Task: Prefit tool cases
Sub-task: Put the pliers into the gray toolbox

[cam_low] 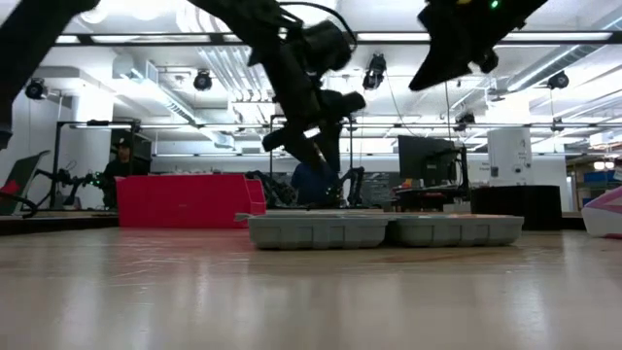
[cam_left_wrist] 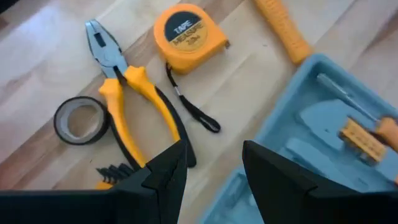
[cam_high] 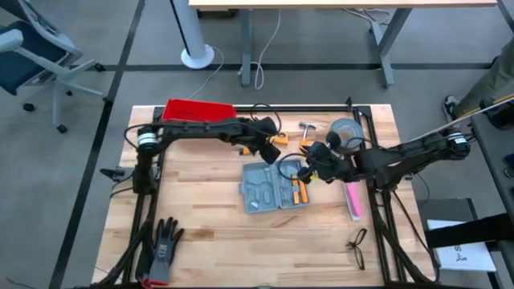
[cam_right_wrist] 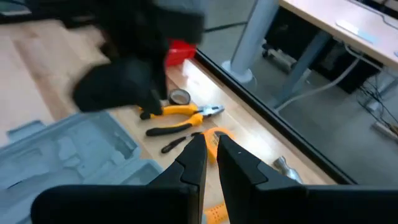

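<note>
I am reaching both arms over a wooden desk [cam_high: 209, 233], seen from above. The grey-blue tool case [cam_high: 273, 187] is lying open and flat near the middle of the desk, its two moulded halves side by side. One half is holding an orange-handled tool [cam_high: 299, 193]; in the level view the case [cam_low: 384, 230] is sitting low on the desk surface.

My left gripper [cam_high: 267, 143] is hovering above the desk just beyond the case's far edge, and its fingers [cam_left_wrist: 165, 171] are standing open with nothing between them. Past them I am looking down on yellow-handled pliers [cam_left_wrist: 127, 102], a yellow tape measure [cam_left_wrist: 186, 34] and a roll of black tape [cam_left_wrist: 78, 120], all lying just beside the case [cam_left_wrist: 329, 137].

My right gripper [cam_high: 309, 170] is hanging over the case's right half. Its fingers [cam_right_wrist: 193, 165] are nearly together, gripping nothing that I can see.

A red bin [cam_high: 198, 109] is sitting at the desk's far edge, a black glove [cam_high: 163, 249] near the front left corner, and a roll of grey tape [cam_high: 346, 129] on the far right.
</note>
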### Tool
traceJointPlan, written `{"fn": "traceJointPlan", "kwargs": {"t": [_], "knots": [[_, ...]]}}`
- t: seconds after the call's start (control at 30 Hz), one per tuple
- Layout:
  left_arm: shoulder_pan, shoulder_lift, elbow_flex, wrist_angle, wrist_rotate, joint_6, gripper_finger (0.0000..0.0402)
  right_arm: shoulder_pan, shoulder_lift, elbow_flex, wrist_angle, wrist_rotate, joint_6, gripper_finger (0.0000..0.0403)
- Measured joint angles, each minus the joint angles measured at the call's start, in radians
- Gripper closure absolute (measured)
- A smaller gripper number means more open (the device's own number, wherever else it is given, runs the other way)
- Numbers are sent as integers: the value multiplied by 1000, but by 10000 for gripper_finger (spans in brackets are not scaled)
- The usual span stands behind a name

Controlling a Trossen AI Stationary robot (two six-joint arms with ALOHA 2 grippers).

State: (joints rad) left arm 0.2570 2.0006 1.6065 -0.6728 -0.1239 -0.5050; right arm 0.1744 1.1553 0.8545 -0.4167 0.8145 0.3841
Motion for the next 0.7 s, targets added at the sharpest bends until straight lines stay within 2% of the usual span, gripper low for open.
{"fn": "traceJointPlan", "kwargs": {"t": [0.23,0.5,0.7], "knots": [[38,73,114,-136,-43,-18,239,41,-56,-4,-1,-2,-59,380],[79,74,106,-169,17,-80,238,55,-55,-10,-4,-8,-71,380],[89,74,100,-166,32,-89,213,55,-55,-24,-5,-10,-74,380]]}}
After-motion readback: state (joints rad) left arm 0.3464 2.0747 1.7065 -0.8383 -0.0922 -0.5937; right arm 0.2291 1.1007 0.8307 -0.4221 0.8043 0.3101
